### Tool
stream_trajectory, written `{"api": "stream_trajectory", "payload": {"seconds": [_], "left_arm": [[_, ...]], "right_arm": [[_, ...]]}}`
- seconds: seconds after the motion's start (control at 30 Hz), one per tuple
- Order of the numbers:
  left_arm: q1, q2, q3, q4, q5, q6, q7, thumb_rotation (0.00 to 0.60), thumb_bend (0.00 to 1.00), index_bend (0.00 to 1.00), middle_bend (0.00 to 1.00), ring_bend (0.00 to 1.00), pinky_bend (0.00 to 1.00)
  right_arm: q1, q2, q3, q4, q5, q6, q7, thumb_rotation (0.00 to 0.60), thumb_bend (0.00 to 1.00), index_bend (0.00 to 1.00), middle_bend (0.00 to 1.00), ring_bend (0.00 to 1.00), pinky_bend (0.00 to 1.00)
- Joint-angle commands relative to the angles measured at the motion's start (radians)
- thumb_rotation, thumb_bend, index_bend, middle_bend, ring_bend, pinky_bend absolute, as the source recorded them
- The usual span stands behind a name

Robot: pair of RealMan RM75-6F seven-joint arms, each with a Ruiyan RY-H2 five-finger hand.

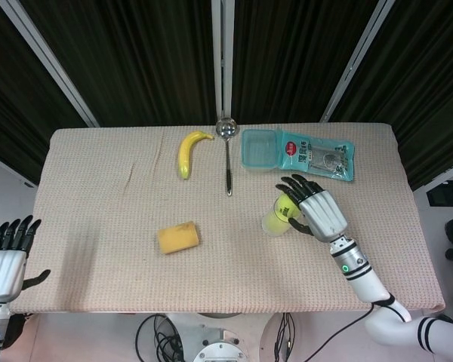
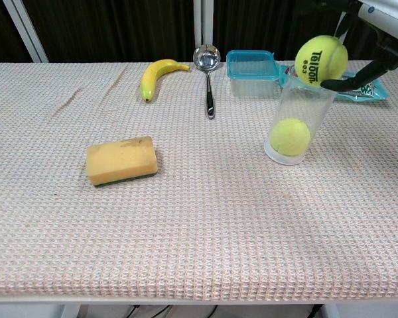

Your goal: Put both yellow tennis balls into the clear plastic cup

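The clear plastic cup [image 2: 297, 114] stands on the cloth right of centre, leaning slightly. One yellow tennis ball [image 2: 290, 136] lies at its bottom. My right hand [image 2: 387, 12] grips the second tennis ball [image 2: 320, 60] and holds it at the cup's rim, with the thumb under the ball and the fingers above. In the head view the right hand [image 1: 321, 213] covers the cup [image 1: 274, 223] from the right. My left hand [image 1: 4, 255] hangs off the table's front left corner, fingers apart and holding nothing.
A yellow sponge [image 2: 121, 160] lies left of centre. At the back are a banana [image 2: 157, 74], a metal ladle [image 2: 207, 73], a blue lidded container [image 2: 252, 64] and a snack packet [image 1: 321, 157] just behind the cup.
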Motion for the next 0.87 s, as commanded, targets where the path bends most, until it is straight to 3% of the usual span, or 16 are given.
{"api": "stream_trajectory", "payload": {"seconds": [0.03, 0.2, 0.43, 0.6, 0.87], "left_arm": [[0.0, 0.0, -0.001, 0.0, 0.0, 0.002, -0.005, 0.6, 0.0, 0.0, 0.0, 0.0, 0.0], [0.0, -0.001, 0.001, 0.005, 0.005, 0.005, -0.018, 0.6, 0.0, 0.0, 0.0, 0.0, 0.0], [0.002, -0.003, 0.0, 0.017, 0.017, 0.021, -0.046, 0.6, 0.0, 0.0, 0.0, 0.0, 0.0], [0.001, -0.005, 0.001, 0.02, 0.029, 0.029, -0.051, 0.6, 0.0, 0.0, 0.0, 0.0, 0.0], [-0.006, -0.007, -0.001, 0.026, 0.052, 0.042, -0.051, 0.6, 0.0, 0.0, 0.0, 0.0, 0.0]], "right_arm": [[0.004, 0.002, 0.0, 0.003, -0.012, 0.009, 0.01, 0.6, 0.03, 0.0, 0.05, 0.01, 0.21], [-0.021, 0.018, -0.007, -0.006, -0.074, 0.101, 0.026, 0.6, 0.03, 0.0, 0.04, 0.0, 0.2], [-0.178, 0.104, -0.084, -0.017, -0.137, 0.31, 0.031, 0.6, 0.0, 0.0, 0.03, 0.0, 0.15], [-0.308, 0.145, -0.15, 0.028, -0.066, 0.364, 0.03, 0.6, 0.02, 0.0, 0.0, 0.0, 0.01], [-0.435, 0.131, -0.181, 0.139, 0.075, 0.347, 0.109, 0.6, 0.04, 0.0, 0.0, 0.0, 0.0]]}}
